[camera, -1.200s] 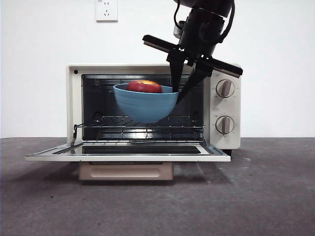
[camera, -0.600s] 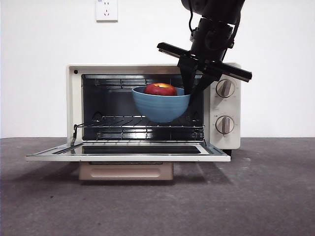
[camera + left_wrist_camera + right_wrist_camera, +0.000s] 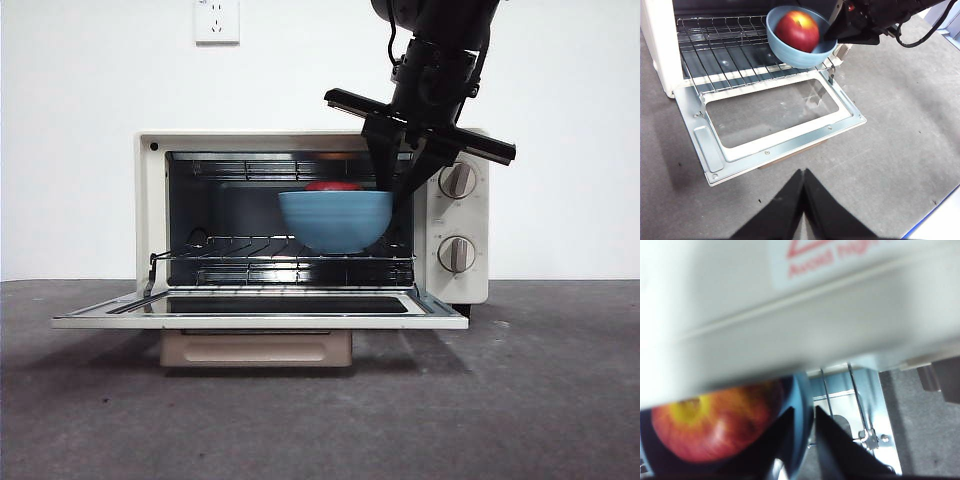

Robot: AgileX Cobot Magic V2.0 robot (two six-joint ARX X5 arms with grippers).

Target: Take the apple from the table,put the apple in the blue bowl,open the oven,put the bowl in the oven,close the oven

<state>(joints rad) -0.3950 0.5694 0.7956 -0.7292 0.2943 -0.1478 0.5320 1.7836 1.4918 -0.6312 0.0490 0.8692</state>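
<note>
Right gripper is releasing the right side of the blue bowl's rim, one jaw inside the wall and one outside, as the right wrist view shows. It enters the front view from above, in front of the oven's upper right corner.

Left to right in the front view:
- Oven: cream-white, standing on the dark grey table. Its door is folded down flat toward the camera.
- Wire rack: spans the cavity at mid height.
- Blue bowl: resting level on the rack inside the cavity, right of centre.
- Apple: sits in the bowl, only its red top showing over the rim.
- Two round knobs: on the right-hand control panel, one above the other.

Left gripper has its jaws pressed together, holds nothing, and hangs over the table in front of the open door, well apart from the bowl.
</note>
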